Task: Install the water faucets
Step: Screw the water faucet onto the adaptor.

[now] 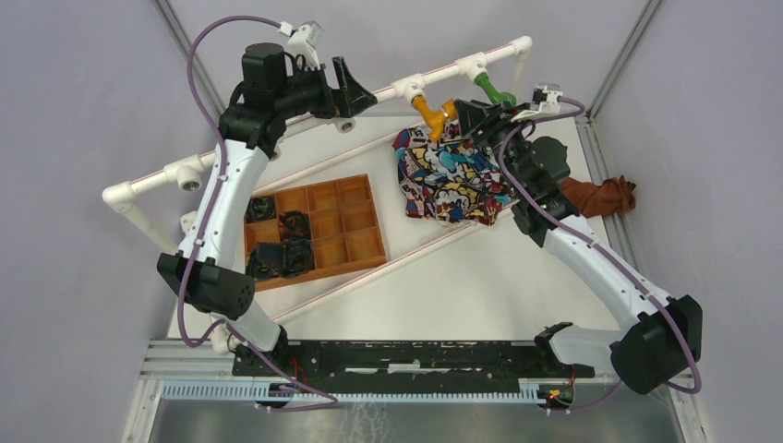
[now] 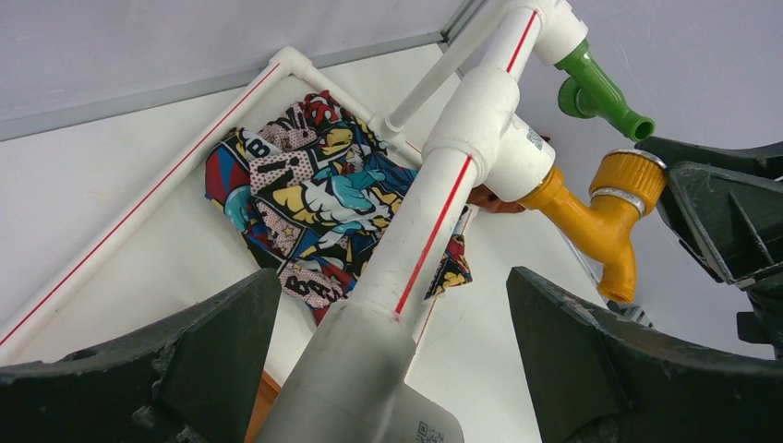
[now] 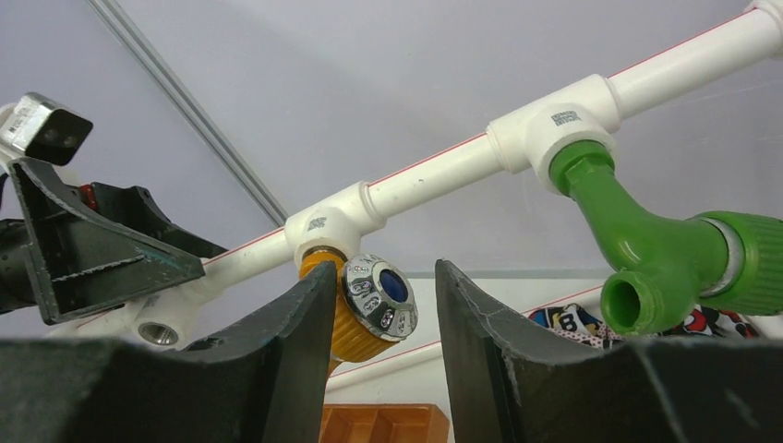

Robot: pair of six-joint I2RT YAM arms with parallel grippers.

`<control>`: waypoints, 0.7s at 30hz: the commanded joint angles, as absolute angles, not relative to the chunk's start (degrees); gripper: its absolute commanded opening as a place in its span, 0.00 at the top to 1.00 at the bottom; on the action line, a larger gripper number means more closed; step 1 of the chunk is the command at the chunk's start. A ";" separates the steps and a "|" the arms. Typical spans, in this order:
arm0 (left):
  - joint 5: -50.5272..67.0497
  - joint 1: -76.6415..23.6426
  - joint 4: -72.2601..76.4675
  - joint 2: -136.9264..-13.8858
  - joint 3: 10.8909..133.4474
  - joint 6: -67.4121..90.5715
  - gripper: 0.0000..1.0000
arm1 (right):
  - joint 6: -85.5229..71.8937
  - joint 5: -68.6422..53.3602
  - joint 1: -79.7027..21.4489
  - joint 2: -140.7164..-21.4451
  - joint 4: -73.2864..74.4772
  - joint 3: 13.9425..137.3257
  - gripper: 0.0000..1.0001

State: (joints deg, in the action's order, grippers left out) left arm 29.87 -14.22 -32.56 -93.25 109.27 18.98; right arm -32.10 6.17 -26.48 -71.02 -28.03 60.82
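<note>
Left end effector (image 2: 392, 286) stood wide astride the white pipe (image 2: 434, 203), right end effector (image 3: 386, 269) sat narrow around the knob of the orange-yellow faucet (image 1: 430, 113), grip unclear, green faucet (image 1: 494, 89) just beside, both on that pipe, upper middle of the top view.

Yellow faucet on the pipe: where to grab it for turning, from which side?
Grip the round ribbed knob of the yellow faucet, not the bent spout. It sticks out clear of the white fitting, chrome cap facing the right gripper, so come end-on from that side, jaws flanking it.
</note>
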 commanded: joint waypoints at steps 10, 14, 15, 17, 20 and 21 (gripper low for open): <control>30.98 -14.24 -31.20 -91.73 108.83 18.36 0.00 | -28.91 4.71 -26.16 -70.28 -27.50 55.54 0.53; 31.15 -14.28 -31.07 -91.90 108.83 18.54 0.00 | -29.27 0.56 -26.14 -70.72 -28.94 54.19 0.55; 31.13 -14.24 -31.03 -91.94 108.77 18.54 0.00 | -29.31 -0.57 -26.14 -71.04 -28.97 54.14 0.56; 31.15 -14.29 -30.83 -91.94 108.52 18.63 0.00 | -29.30 -3.26 -26.15 -71.26 -29.32 53.72 0.56; 31.14 -14.24 -30.76 -92.01 108.11 18.69 0.00 | -29.36 -5.85 -26.24 -70.71 -30.66 52.85 0.55; 31.16 -14.27 -30.76 -91.97 108.11 18.64 0.00 | -29.48 -6.69 -26.36 -70.70 -30.97 52.74 0.56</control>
State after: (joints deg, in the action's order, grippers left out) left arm 30.17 -14.22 -31.92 -93.25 108.81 19.00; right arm -29.67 -0.23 -26.00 -71.02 -27.79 53.49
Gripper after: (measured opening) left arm 0.994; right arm 0.447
